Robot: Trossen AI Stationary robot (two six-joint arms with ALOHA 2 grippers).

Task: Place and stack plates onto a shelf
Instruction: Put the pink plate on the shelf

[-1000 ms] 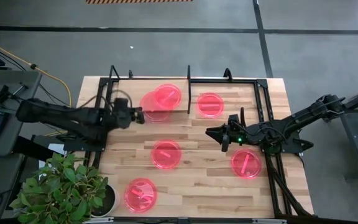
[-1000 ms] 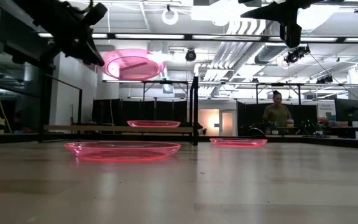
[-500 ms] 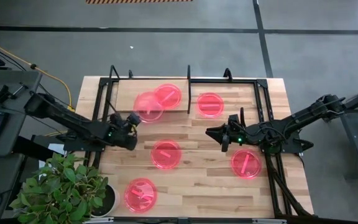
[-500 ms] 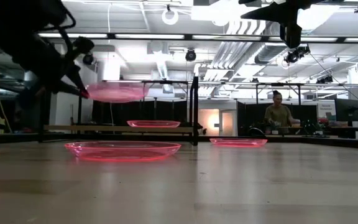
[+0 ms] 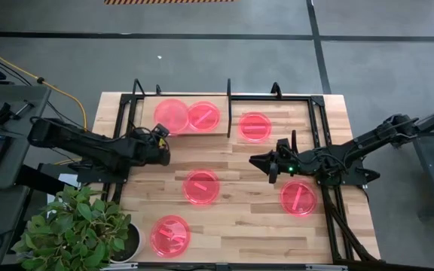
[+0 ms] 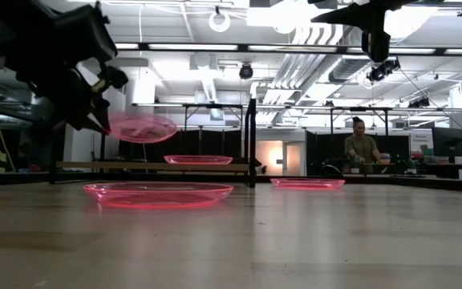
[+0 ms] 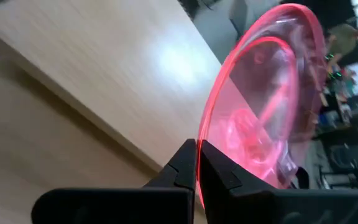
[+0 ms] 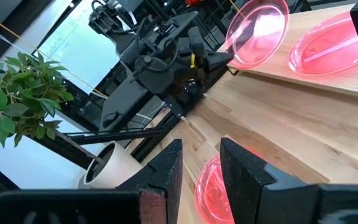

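A leafy green potted plant (image 5: 74, 226) stands at the near left corner of the butcher-block desk (image 5: 239, 226). The left pincer (image 5: 161, 138) reaches over the left edge of the desk, its fingers pressed together on the rim of a small round translucent pink-red plastic plate (image 5: 172, 115). That plate hangs tilted above the left half of the flat light-wood shelf in its black tube frame (image 5: 145, 113); from the low view it seems clear of the board, though the angle leaves that unsure. Just beside it on the shelf lies a second plate (image 5: 203, 116); whether the two rims touch I cannot tell. A third plate (image 5: 254, 126) rests right of the middle post. On the desk, a fourth plate (image 5: 171, 235) lies near the front edge and a fifth plate (image 5: 201, 187) near the middle. The right pincer (image 5: 256, 159) hovers right of centre, fingers slightly spread, holding nothing, with a sixth plate (image 5: 298, 198) on the desk below its arm. A person (image 6: 360, 146) stands in the room beyond.
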